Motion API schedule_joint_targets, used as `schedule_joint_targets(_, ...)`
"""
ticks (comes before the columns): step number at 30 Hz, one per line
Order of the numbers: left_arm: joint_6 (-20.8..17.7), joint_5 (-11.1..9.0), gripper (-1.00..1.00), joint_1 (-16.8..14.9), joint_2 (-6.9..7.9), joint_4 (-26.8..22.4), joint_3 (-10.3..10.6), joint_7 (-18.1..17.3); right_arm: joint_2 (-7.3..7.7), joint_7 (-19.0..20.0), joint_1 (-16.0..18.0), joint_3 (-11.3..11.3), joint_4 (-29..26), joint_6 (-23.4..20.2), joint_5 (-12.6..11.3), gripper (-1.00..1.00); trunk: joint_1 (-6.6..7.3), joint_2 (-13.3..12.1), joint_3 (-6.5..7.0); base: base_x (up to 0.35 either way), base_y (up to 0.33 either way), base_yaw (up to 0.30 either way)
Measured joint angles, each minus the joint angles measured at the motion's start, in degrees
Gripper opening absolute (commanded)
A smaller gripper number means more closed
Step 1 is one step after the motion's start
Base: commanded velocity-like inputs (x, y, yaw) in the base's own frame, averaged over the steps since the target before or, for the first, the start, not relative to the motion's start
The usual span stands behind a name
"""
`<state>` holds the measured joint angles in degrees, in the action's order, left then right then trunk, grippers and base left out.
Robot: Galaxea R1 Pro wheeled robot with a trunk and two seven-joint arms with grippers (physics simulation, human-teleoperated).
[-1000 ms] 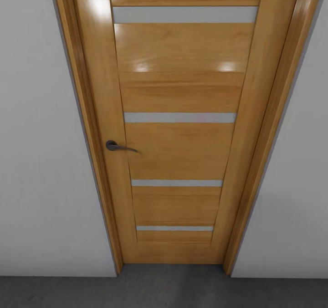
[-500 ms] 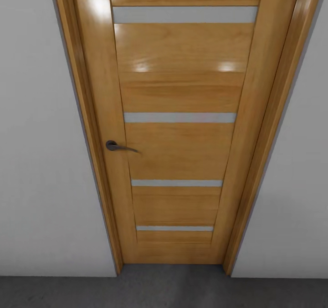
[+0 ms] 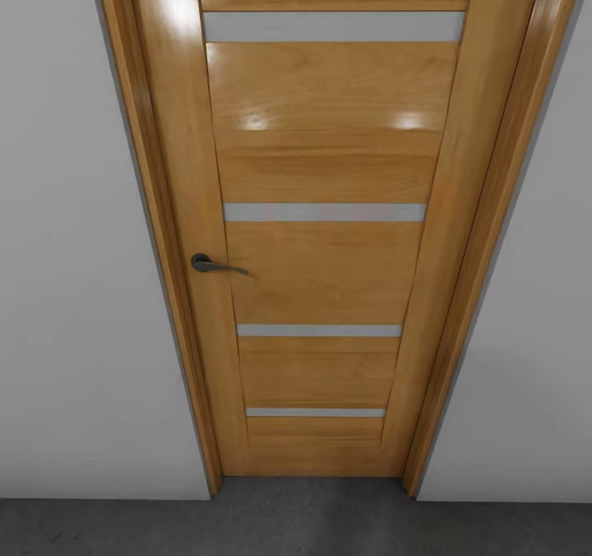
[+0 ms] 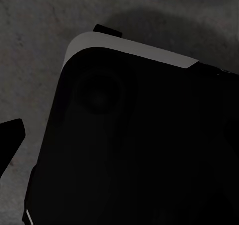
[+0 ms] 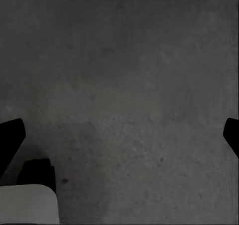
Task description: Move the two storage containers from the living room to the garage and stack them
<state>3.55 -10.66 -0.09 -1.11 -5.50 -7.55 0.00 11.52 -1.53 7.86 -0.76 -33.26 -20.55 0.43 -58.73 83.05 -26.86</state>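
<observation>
Glossy wooden door [image 3: 329,235], closed, between plain white walls [image 3: 74,293]; rough concrete floor [image 5: 129,85] beneath. Right end effector [image 5: 119,135] spread wide; left end effector's [image 4: 10,140] spread can't be told.

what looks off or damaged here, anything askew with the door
Nothing stands out. The wooden door sits shut and square in its frame, its handle level, the white walls unmarked. The grey concrete floor is mottled but bare of spills or cracks.

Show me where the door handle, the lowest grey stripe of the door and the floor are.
door handle [image 3: 215,266], head view, on its lever.
lowest grey stripe [image 3: 316,412], head view, its middle.
floor [image 5: 134,85], right wrist view, bare concrete.
</observation>
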Motion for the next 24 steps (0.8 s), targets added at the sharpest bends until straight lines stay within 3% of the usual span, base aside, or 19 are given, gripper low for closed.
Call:
schedule_joint_targets(2,0.0,0.0,1.0,0.0,0.08,0.0,0.0,0.0,0.04,-0.1,2.8,0.0,-1.0,-0.8,0.1,1.0,0.0,0.0,0.0,0.0,0.0,0.0)
schedule_joint_targets(4,0.0,0.0,1.0,0.0,0.08,0.0,0.0,0.0,-0.23,-0.4,9.1,0.3,-1.8,-1.9,0.5,1.0,0.0,0.0,0.0,0.0,0.0,0.0)
schedule_joint_targets(5,0.0,0.0,1.0,0.0,0.06,0.0,0.0,0.0,-0.32,-0.4,10.0,0.3,-1.8,-1.9,0.5,1.0,0.0,0.0,-0.01,0.0,0.0,0.0)
schedule_joint_targets(8,0.0,0.0,1.0,0.0,0.01,0.0,0.0,0.0,-2.46,-1.0,14.2,0.6,-1.9,-2.1,1.4,1.0,0.0,0.0,-0.01,0.0,0.0,0.0)
schedule_joint_targets(10,0.0,0.0,1.0,0.0,0.01,0.0,0.0,0.0,-6.21,-1.6,16.8,0.7,-2.2,-2.0,4.6,1.0,0.0,0.0,-0.01,0.0,0.0,0.0)
schedule_joint_targets(14,0.0,0.0,1.0,0.0,0.07,-0.1,0.0,0.0,-13.28,-1.7,17.9,0.7,-6.0,-2.1,12.6,1.0,0.0,0.0,-0.01,0.0,0.0,0.0)
schedule_joint_targets(15,0.0,0.0,1.0,0.0,0.07,-0.1,0.0,0.0,-14.21,-1.7,18.0,0.7,-6.8,-2.2,13.6,1.0,0.0,0.0,-0.01,0.0,0.0,0.0)
schedule_joint_targets(19,0.0,0.0,1.0,0.0,0.08,-0.1,0.0,0.0,-20.58,-1.1,18.1,0.8,-13.4,-5.2,18.3,1.0,0.0,0.0,-0.01,0.0,0.0,0.0)
schedule_joint_targets(22,0.0,0.0,1.0,0.0,0.08,-0.1,0.0,0.0,-21.51,-0.8,18.3,1.2,-16.7,-7.9,19.2,1.0,0.0,0.0,-0.01,0.0,0.0,0.0)
schedule_joint_targets(24,0.0,0.0,1.0,0.0,0.08,-0.1,0.0,0.0,-21.52,-0.7,19.4,3.8,-19.2,-10.3,19.4,1.0,0.0,0.0,0.0,0.0,0.0,0.0)
